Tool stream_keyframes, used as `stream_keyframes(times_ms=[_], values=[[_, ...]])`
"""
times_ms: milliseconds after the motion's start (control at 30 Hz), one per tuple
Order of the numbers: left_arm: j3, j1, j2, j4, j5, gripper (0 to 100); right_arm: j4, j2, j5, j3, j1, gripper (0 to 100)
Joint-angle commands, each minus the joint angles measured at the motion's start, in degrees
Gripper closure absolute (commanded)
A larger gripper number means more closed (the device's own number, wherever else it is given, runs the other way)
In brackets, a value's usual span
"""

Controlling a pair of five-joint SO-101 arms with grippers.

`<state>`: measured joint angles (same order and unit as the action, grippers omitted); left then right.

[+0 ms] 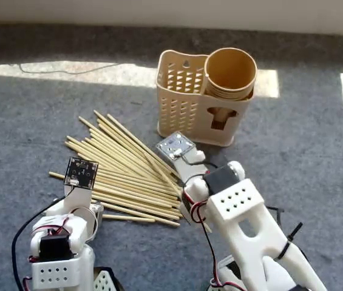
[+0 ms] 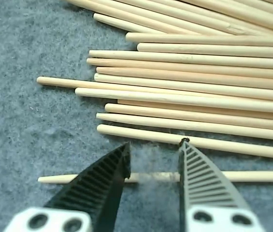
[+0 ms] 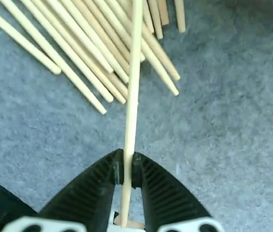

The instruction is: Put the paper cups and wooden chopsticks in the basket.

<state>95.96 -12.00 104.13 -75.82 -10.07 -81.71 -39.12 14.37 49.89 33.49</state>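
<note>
Just in front of the basket (image 1: 180, 106), right gripper (image 3: 127, 166) pinches one chopstick (image 3: 134, 72) near its end, so it'll probably swing or slip. Left gripper (image 2: 153, 157) hangs open over a stray chopstick (image 2: 257, 176) farther out.

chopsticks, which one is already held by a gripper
The single chopstick clamped in the right gripper, sticking out over the pile. The others lie loose on the carpet, even the lone chopstick inside the open left gripper.
</note>
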Motion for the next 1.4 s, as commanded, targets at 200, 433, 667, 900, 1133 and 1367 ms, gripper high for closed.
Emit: stream_keyframes(times_ms=[200,433,667,900,1133,1367], values=[[1.2,1.0,0.3,-0.1,0.2,84,0.3,-7.7,2.5,6.9,-0.9,95.4],[1.2,1.0,0.3,-0.1,0.2,84,0.0,-8.0,2.5,6.7,-0.7,88.2],[1.2,1.0,0.3,-0.1,0.2,84,0.5,-7.5,-2.2,-1.7,2.0,88.2],[1.2,1.0,0.3,-0.1,0.2,84,12.2,-7.3,-2.3,-1.6,4.0,88.2],[1.2,1.0,0.3,-0.1,0.2,84,15.2,-7.4,-7.1,1.0,13.2,88.2],[1.2,1.0,0.3,-0.1,0.2,84,26.4,-7.3,-12.7,6.6,20.1,88.2]])
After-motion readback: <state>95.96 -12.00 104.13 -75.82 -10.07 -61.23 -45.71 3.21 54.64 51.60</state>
